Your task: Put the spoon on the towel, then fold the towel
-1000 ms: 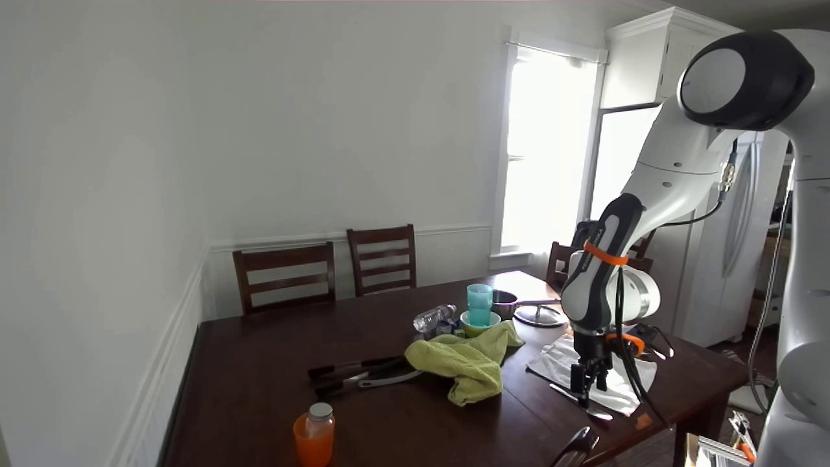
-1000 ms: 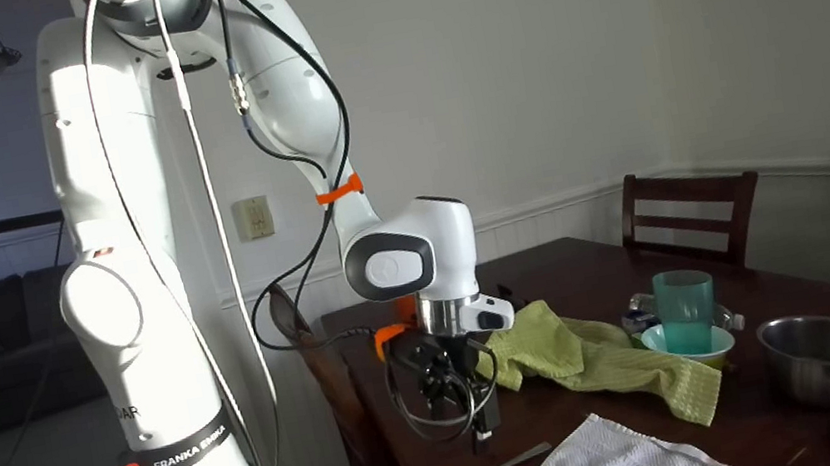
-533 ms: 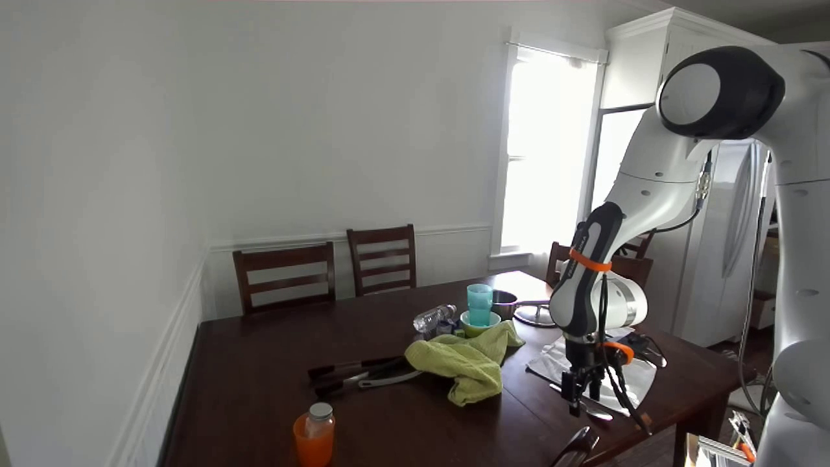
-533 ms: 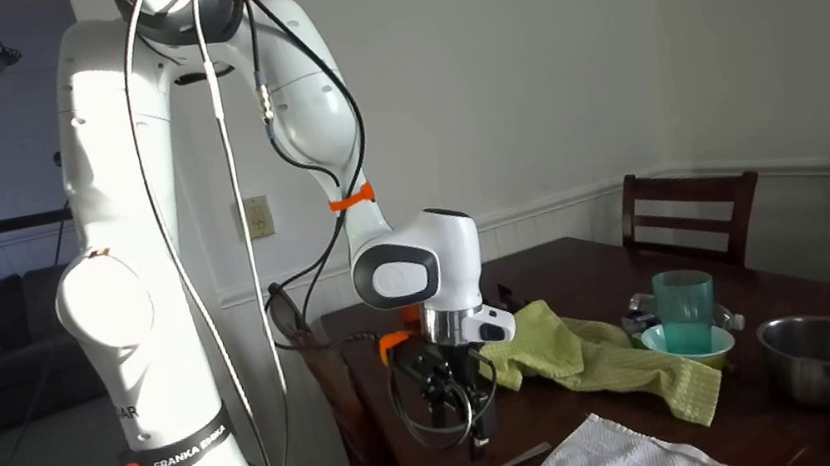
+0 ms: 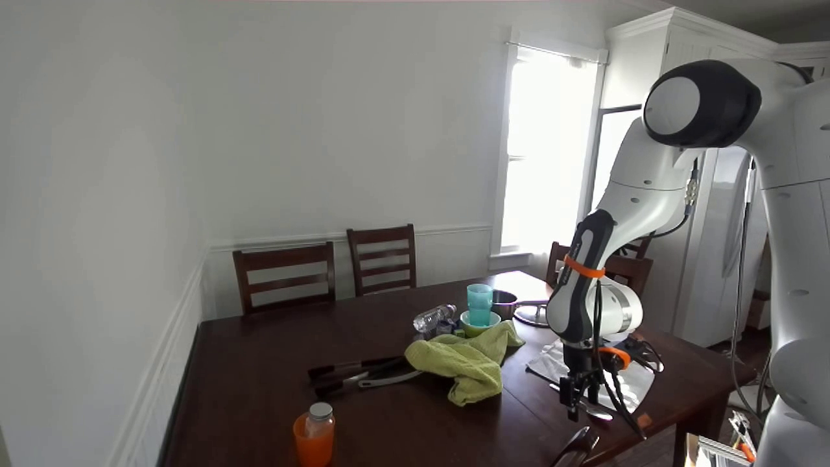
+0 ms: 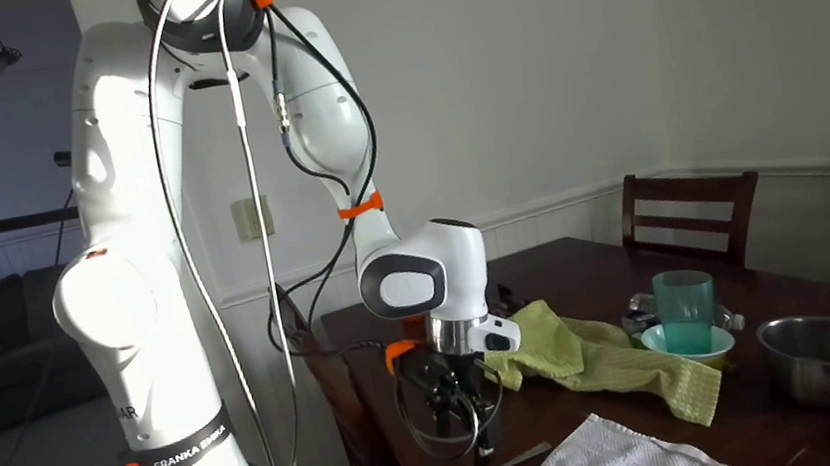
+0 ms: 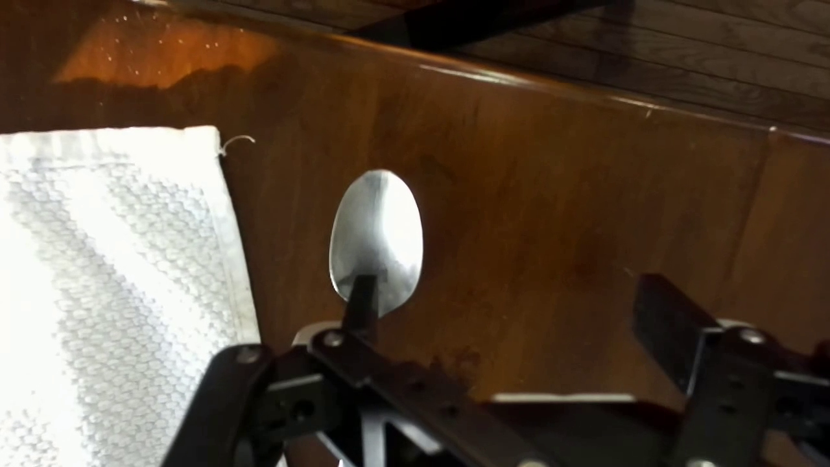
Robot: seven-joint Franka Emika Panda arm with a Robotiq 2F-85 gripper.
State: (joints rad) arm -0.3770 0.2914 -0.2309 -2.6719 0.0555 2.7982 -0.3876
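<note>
Pincer (image 7: 508, 292) hangs near the spoon (image 7: 375, 224), jaws spread wide. Spoon lies on the surface (image 7: 532, 201) just beside the white towel (image 7: 130, 259). Yellow-green cloth (image 6: 605, 361) lies crumpled near the turquoise cup (image 6: 686, 310)

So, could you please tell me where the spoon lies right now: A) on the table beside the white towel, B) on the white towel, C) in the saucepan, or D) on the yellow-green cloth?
A, since the wrist view shows the spoon on the table, with wood showing between its head and the white towel.
</note>
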